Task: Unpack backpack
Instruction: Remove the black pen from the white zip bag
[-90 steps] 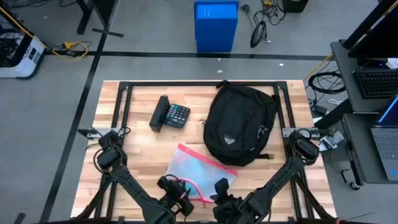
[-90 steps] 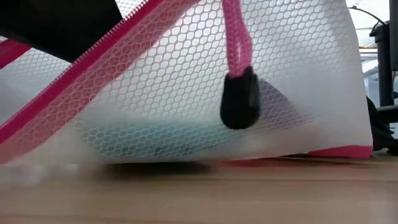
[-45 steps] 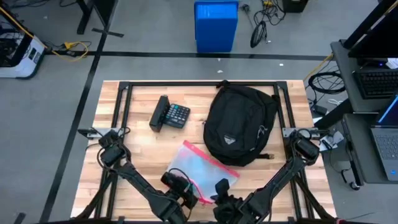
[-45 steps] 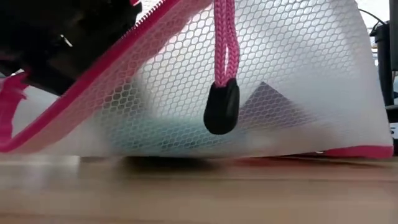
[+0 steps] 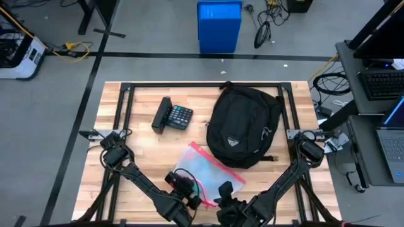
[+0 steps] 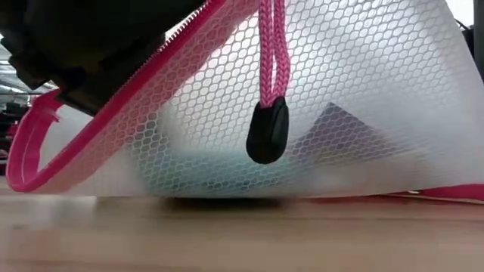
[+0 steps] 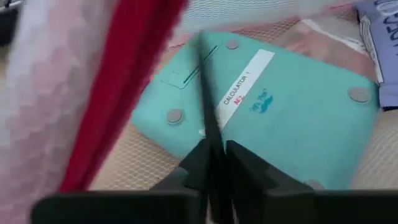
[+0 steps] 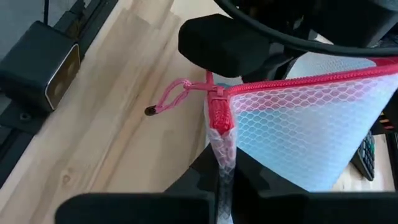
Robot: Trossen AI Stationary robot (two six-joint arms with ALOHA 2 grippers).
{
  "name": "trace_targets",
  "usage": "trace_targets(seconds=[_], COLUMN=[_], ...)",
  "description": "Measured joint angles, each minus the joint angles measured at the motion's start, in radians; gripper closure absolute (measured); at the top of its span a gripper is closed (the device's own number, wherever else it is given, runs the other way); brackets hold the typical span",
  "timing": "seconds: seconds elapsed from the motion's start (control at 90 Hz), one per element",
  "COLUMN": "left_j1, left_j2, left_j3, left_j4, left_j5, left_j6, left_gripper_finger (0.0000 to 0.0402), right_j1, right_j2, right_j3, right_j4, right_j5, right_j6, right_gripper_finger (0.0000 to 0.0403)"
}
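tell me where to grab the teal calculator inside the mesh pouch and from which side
Grip the teal calculator across its short edge nearest the pouch's open zipper mouth, coming in level through that mouth. It lies flat, back side up, inside the mesh pouch, so only a thin edge suits the left tool.

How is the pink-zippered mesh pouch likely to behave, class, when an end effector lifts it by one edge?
Probably floppy: the mesh pouch sags and folds where the right end effector pinches its corner. Likely bottom-heavy, since a teal calculator lies loose inside and could slide. The zipper pull dangles freely, so it may swing.
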Motion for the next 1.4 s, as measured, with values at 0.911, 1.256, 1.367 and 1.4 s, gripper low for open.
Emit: trace_targets(seconds=[0.911,1.256,1.367,1.4], left_j1=[-0.137,-0.131,-0.116,-0.111], left_j2=[0.001,0.001,0.001,0.001], left_j3=[0.188,0.125,0.095,0.087], left_j4=[-0.258,-0.144,-0.077,-0.057], left_j5=[-0.014,0.010,0.006,0.006], left_j6=[0.214,0.718,0.795,0.815], left_gripper_finger=[0.0401,0.0292,0.0238,0.0224], right_j1=[0.000,0.002,0.002,0.002], right_j2=[0.000,0.000,0.000,0.000], right_j3=[0.000,0.000,0.000,0.000], right_j4=[-0.112,-0.114,-0.114,-0.114], right_j5=[-0.001,-0.002,-0.002,-0.002], right_j6=[0.097,0.094,0.094,0.093], right_gripper_finger=[0.0403,0.0403,0.0403,0.0403])
